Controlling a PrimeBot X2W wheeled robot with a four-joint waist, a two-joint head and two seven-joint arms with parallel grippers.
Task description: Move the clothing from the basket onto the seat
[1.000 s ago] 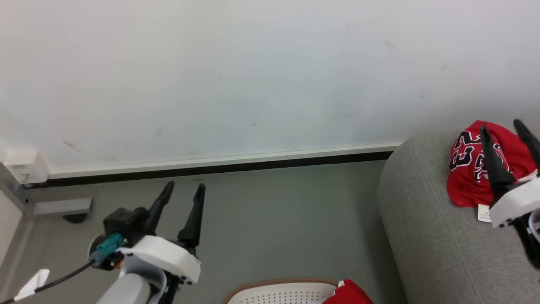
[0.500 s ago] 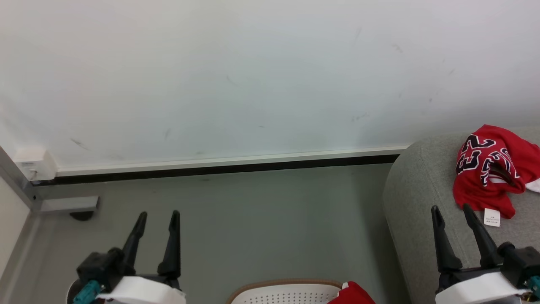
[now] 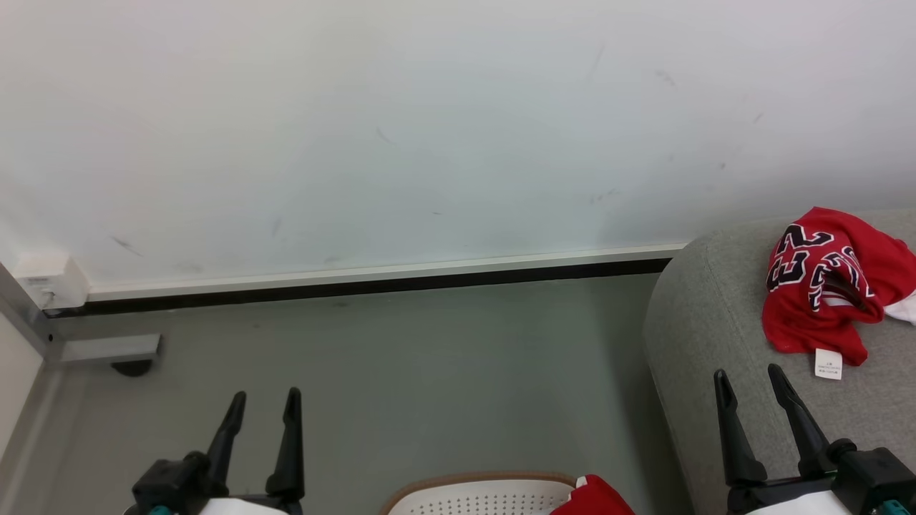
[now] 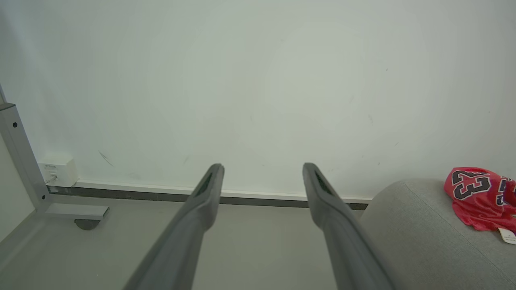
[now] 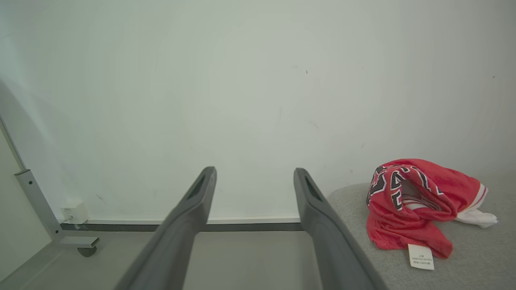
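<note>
Change: since a second ago the right gripper (image 3: 748, 373) has drawn back from over the jersey (image 3: 816, 300) to the lower right of the head view, and the left gripper (image 3: 265, 393) has sunk to the lower left; the jersey lies where it was.
Right gripper: jaws apart with nothing between them, fingers pointing up the head view over the near part of the seat (image 3: 715, 343), short of the jersey and not touching it.
Left gripper: jaws apart and empty, held above the floor (image 3: 429, 386) to the left of the basket (image 3: 472, 477).
Jersey: red, crumpled in a heap on top of the seat near its rounded corner, the black-and-white 23 showing on its left side, a fold of white trim at its right edge.
Tag: small white tag (image 3: 828, 363) lying flat on the grey fabric at the jersey's near edge.
Seat: light grey upholstery at the right, its back close to the wall (image 3: 429, 143).
Basket: white and perforated with a tan-brown rim, cut off by the bottom edge of the head view, between the two grippers.
Second red garment (image 3: 594, 497): in the basket at its right side, partly out of frame.
Background: pale wall with a dark skirting strip (image 3: 358, 286); a grey metal frame leg (image 3: 107, 348) and a small white box (image 3: 46, 280) at the far left.
</note>
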